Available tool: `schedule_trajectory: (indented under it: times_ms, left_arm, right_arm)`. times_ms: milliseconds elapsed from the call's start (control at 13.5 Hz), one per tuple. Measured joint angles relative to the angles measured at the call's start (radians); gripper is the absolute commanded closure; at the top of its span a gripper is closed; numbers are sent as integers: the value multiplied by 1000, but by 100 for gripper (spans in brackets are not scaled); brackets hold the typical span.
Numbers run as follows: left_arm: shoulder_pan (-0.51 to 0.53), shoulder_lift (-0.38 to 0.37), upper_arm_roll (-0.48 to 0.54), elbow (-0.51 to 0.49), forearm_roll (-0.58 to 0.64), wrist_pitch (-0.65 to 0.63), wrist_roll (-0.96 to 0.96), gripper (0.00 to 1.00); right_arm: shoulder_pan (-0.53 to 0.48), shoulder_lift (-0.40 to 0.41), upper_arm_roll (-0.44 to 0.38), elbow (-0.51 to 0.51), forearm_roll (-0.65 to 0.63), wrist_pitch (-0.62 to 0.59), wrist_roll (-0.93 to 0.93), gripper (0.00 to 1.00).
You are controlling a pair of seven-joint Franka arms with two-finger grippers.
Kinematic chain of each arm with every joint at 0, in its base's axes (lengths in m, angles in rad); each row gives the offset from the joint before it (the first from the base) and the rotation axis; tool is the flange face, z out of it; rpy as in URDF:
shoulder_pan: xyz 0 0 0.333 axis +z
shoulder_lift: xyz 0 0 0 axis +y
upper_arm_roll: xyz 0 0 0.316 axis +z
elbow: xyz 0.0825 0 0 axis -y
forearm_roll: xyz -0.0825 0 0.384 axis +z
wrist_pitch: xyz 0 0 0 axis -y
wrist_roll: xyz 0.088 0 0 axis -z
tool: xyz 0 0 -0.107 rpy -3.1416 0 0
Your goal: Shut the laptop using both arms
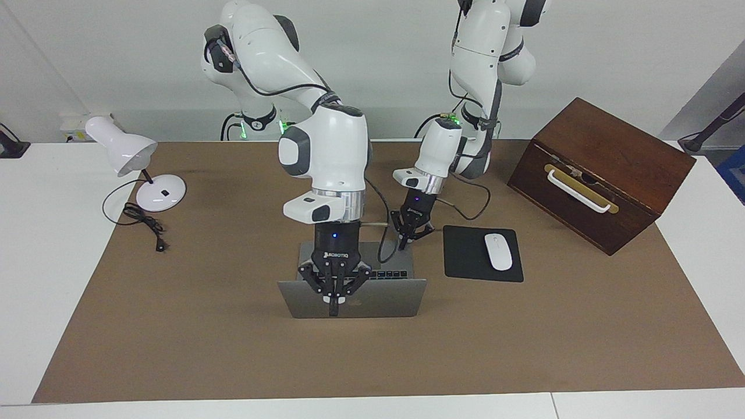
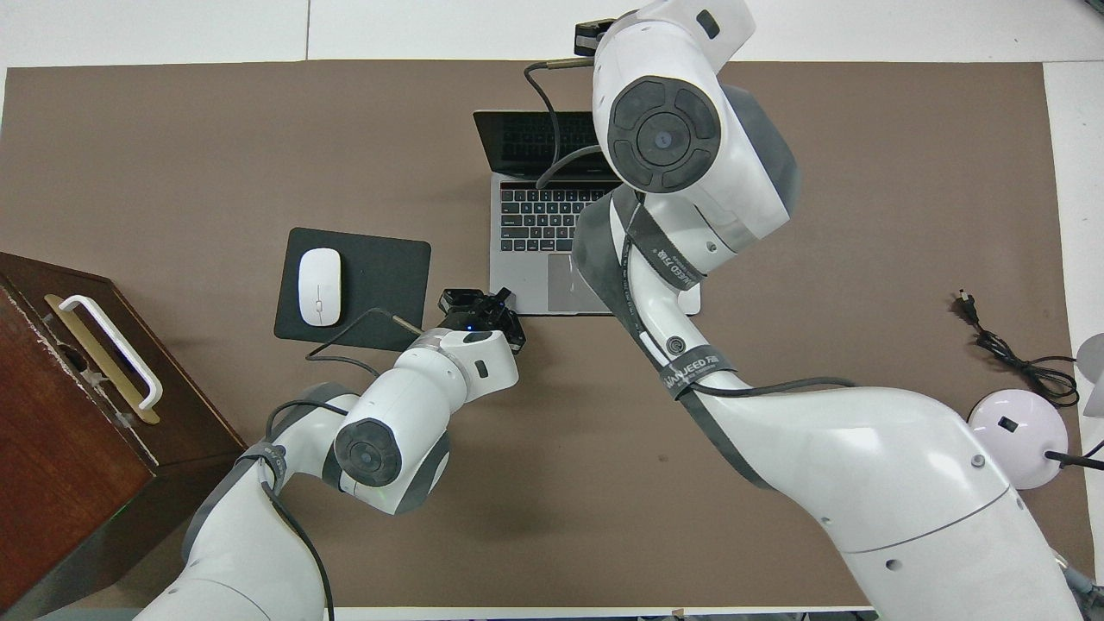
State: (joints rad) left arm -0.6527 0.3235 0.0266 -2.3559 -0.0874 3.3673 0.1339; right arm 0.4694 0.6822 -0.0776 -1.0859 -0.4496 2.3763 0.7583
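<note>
The silver-grey laptop (image 1: 384, 298) stands open in the middle of the brown mat, its lid upright and its keyboard (image 2: 535, 220) turned toward the robots. My right gripper (image 1: 333, 308) is shut. It hangs by the lid's outer face; contact is unclear. In the overhead view the right arm's own wrist hides it. My left gripper (image 1: 403, 242) is shut too, tips down on the laptop base's corner (image 2: 500, 302) nearest the robots, toward the left arm's end.
A black mouse pad (image 1: 465, 256) with a white mouse (image 1: 498, 251) lies beside the laptop toward the left arm's end, and a wooden box (image 1: 599, 174) stands past it. A white desk lamp (image 1: 125, 151) and its cord (image 1: 145, 224) sit at the right arm's end.
</note>
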Motion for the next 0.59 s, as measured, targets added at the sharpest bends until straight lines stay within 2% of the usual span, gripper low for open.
schedule_trajectory:
  times_ms: [593]
  left_arm:
    - [0, 14, 1, -3, 0, 43, 54, 100]
  right_arm:
    - [0, 35, 4, 2, 41, -1, 1, 100]
